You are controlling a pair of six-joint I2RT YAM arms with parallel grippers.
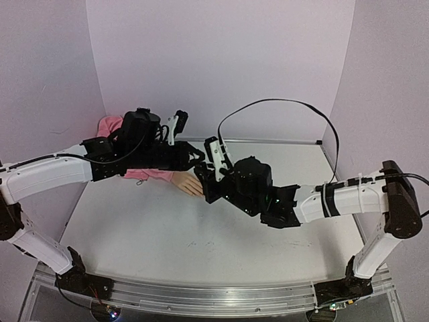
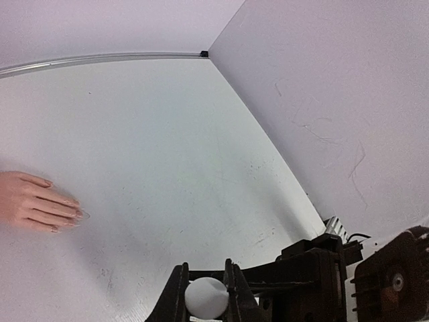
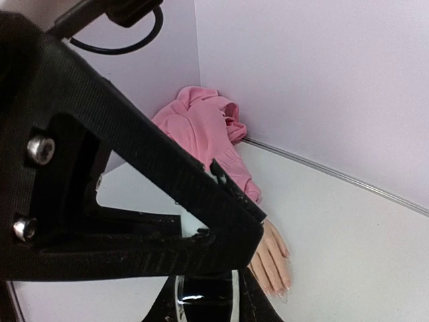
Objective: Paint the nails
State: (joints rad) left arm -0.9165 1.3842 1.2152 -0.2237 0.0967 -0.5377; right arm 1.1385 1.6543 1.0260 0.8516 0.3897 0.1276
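The beige mannequin hand (image 1: 190,184) lies flat on the table, its pink sleeve (image 1: 110,125) running to the back left corner. Its nails (image 2: 75,216) look pale and small; they also show in the right wrist view (image 3: 281,287). My left gripper (image 1: 196,159) hovers just behind the hand and is shut on a small white round thing (image 2: 206,297). My right gripper (image 1: 206,176) meets it from the right, right beside the fingertips, and is shut on a glossy black thing, apparently the polish bottle (image 3: 204,300). The left gripper's black body hides the bottle's upper part.
The white table (image 1: 167,235) is boxed in by pale lilac walls on three sides, with a metal rail (image 1: 201,295) along the near edge. A black cable (image 1: 281,102) loops above the right arm. The bunched sleeve (image 3: 201,127) fills the back left corner.
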